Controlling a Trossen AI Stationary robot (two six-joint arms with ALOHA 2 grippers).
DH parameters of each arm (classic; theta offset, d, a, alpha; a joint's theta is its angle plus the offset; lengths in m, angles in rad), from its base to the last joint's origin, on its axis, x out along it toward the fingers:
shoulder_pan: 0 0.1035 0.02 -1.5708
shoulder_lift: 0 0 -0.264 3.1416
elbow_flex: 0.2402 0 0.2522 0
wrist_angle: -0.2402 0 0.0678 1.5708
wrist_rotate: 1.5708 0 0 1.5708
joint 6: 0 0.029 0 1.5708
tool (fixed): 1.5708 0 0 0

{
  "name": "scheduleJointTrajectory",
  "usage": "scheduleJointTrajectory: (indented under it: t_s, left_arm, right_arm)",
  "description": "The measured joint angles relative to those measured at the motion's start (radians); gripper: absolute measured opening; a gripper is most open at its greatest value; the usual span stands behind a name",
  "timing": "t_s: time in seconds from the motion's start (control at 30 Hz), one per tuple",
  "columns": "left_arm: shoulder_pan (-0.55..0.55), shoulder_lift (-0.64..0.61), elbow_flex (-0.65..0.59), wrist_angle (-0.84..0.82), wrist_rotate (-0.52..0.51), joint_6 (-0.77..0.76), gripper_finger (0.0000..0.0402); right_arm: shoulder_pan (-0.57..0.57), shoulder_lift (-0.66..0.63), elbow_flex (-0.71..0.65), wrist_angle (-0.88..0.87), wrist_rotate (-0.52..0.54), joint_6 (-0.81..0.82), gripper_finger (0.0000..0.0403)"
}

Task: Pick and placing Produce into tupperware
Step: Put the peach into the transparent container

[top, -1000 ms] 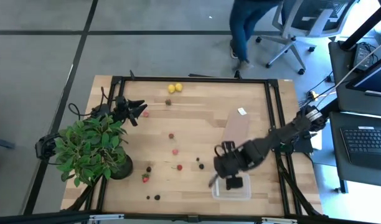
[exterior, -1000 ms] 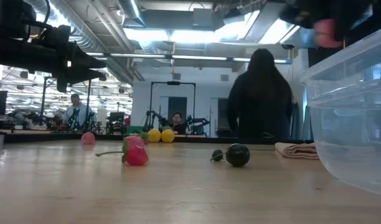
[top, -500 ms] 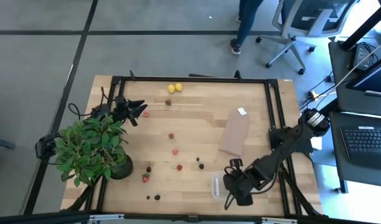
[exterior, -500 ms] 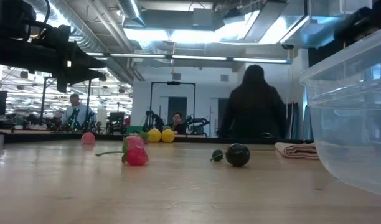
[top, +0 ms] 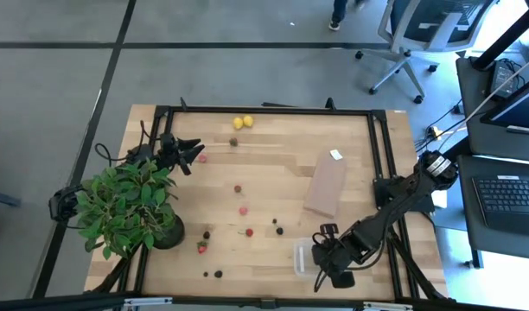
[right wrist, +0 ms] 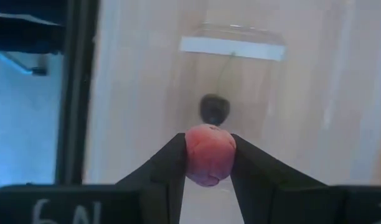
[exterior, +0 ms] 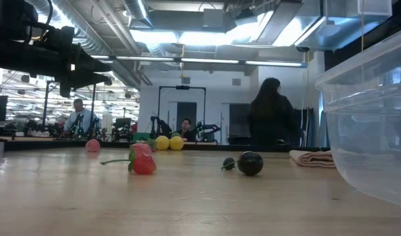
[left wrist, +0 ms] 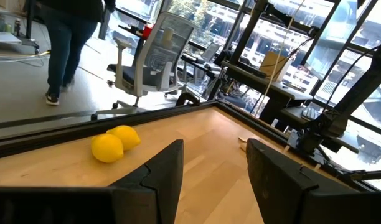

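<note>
My right gripper (top: 325,266) is near the table's near edge, above the clear tupperware (top: 301,257), and is shut on a red fruit piece (right wrist: 209,154). The tupperware (right wrist: 231,74) rests on the table below and holds a dark berry (right wrist: 213,109). Its wall fills the right of the low view (exterior: 367,124). My left gripper (top: 195,154) is open and empty at the far left, facing two yellow lemon pieces (left wrist: 114,143). Several red and dark pieces (top: 243,210) lie on the table's middle. My right gripper pinches the red fruit piece by its two opposite sides (right wrist: 189,157) between its two fingers. The fingers point down from above. The piece is lifted clear, over the tupperware.
A leafy potted plant (top: 126,207) stands at the near left. A folded pinkish cloth (top: 326,183) lies right of the middle, with a small white tag (top: 335,155) beyond it. A black frame (top: 381,173) runs along the table's edges. A person (exterior: 272,115) stands in the room behind.
My right gripper, still holding the red piece, has moved toward the table's near edge and gone out of the low view's top. It has stayed nearly still over the tupperware for the last half second.
</note>
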Motion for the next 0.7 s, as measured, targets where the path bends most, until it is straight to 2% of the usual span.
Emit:
scheduleJointTrajectory:
  t_s: [0.2,0.3,0.37,0.53,0.7]
  left_arm:
    - [0.0,0.0,0.0,0.014,0.0,0.001,0.0165]
    - [0.0,0.0,0.0,0.044,0.006,0.007,0.0165]
    - [0.0,0.0,0.0,0.07,0.068,0.046,0.0165]
    - [-0.001,0.0,0.0,0.102,0.36,0.227,0.0165]
    - [-0.023,0.008,0.0,0.099,0.397,0.255,0.0165]
  right_arm:
    - [-0.015,-0.011,0.0,0.014,-0.068,0.008,0.0117]
    - [-0.026,-0.015,0.001,0.037,-0.067,0.008,0.0117]
    - [-0.036,-0.015,0.001,0.046,-0.068,0.007,0.0118]
    - [-0.078,-0.015,0.001,0.06,-0.068,0.003,0.0118]
    - [-0.118,-0.015,0.001,0.073,-0.067,0.001,0.0118]
